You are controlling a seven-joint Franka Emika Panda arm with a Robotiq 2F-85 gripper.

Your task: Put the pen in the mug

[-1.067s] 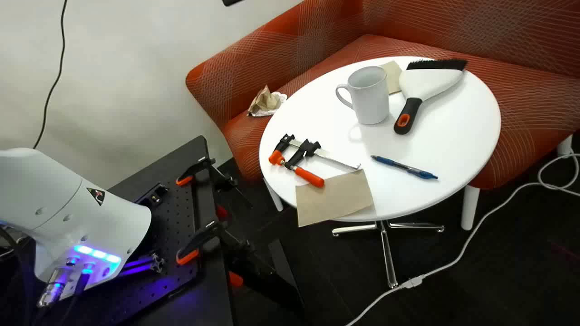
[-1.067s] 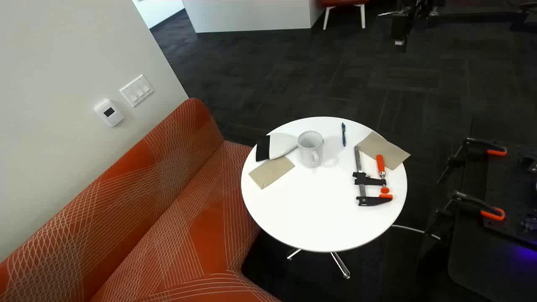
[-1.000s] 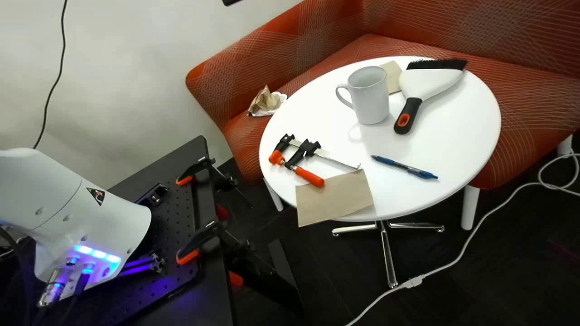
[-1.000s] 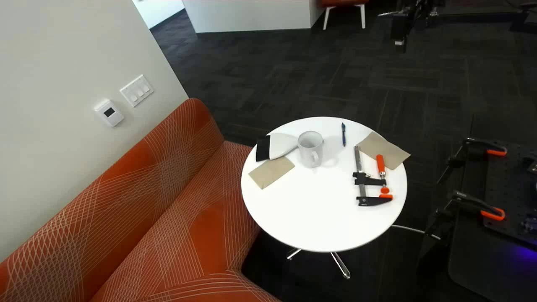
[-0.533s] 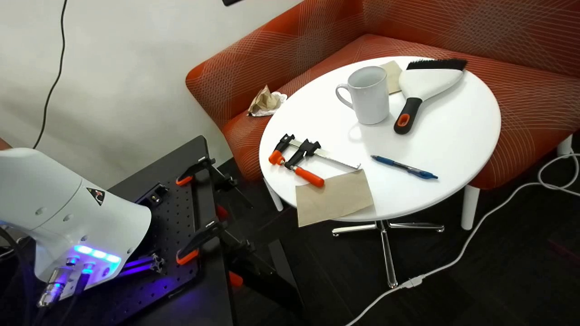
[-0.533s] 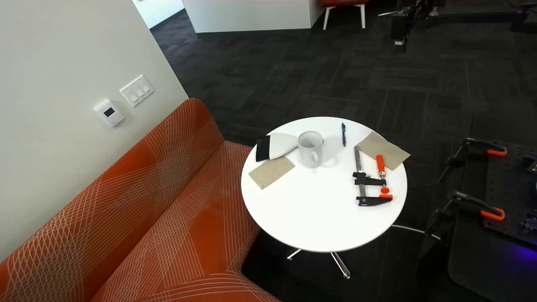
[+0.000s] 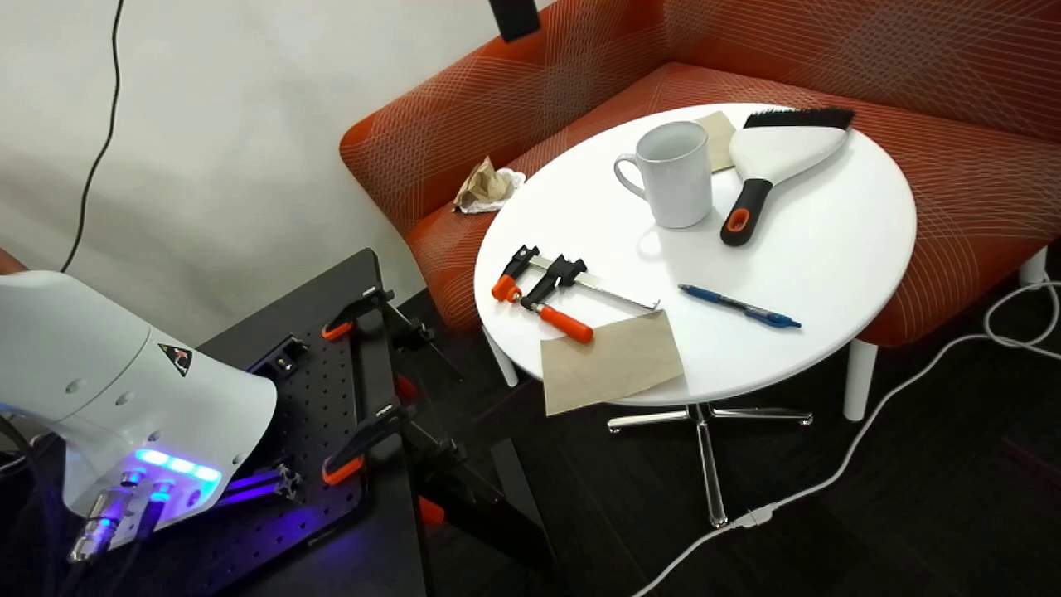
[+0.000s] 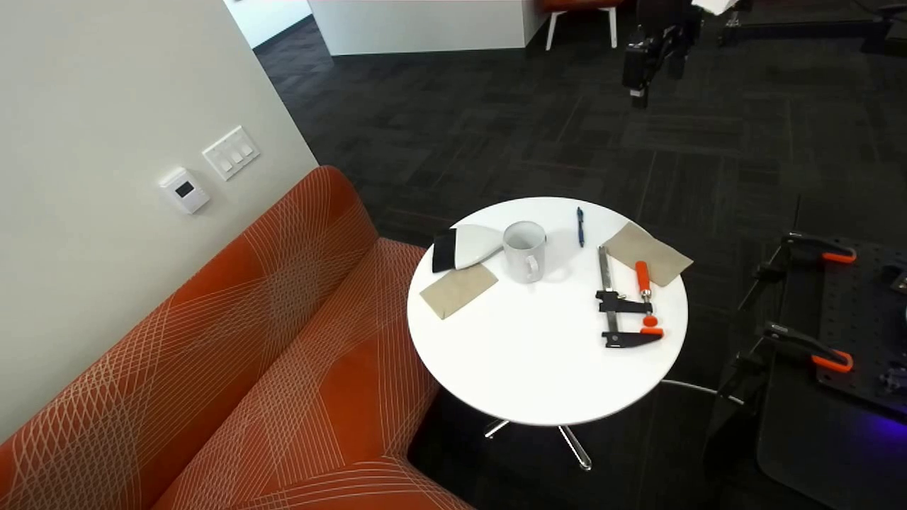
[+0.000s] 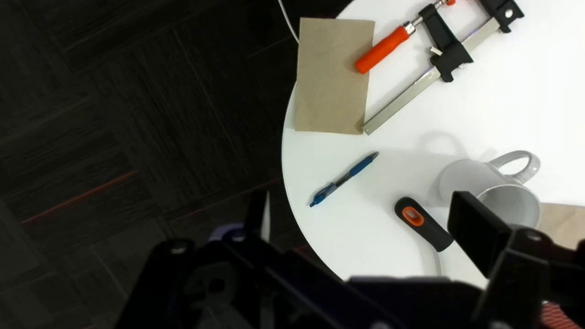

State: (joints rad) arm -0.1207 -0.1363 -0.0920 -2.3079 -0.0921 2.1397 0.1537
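The blue pen [image 7: 739, 306] lies flat on the white round table, apart from the mug; it also shows in the other views [image 8: 581, 227] [image 9: 343, 180]. The white mug [image 7: 683, 189] stands upright with its single handle to the side; it also shows elsewhere [image 8: 523, 261] [image 9: 466, 178]. My gripper [image 9: 365, 219] is open, with wide-apart fingers and nothing between them. It is in the air above table height, and the right finger covers part of the mug in the wrist view. A dark fingertip [image 7: 515, 18] shows at the top of an exterior view; the gripper [image 8: 655, 78] also shows at the top of an exterior view.
An orange-and-black clamp [image 7: 564, 282] lies on the table [image 7: 837, 240] by a brown paper piece [image 7: 613, 365]. A white brush with black bristles [image 7: 783, 153] lies beside the mug, near another paper piece [image 8: 457, 292]. An orange sofa [image 8: 297, 340] borders the table.
My gripper has moved left and down in an exterior view, toward the table. A fingertip has come further into view. The pen, mug and other table objects have not moved.
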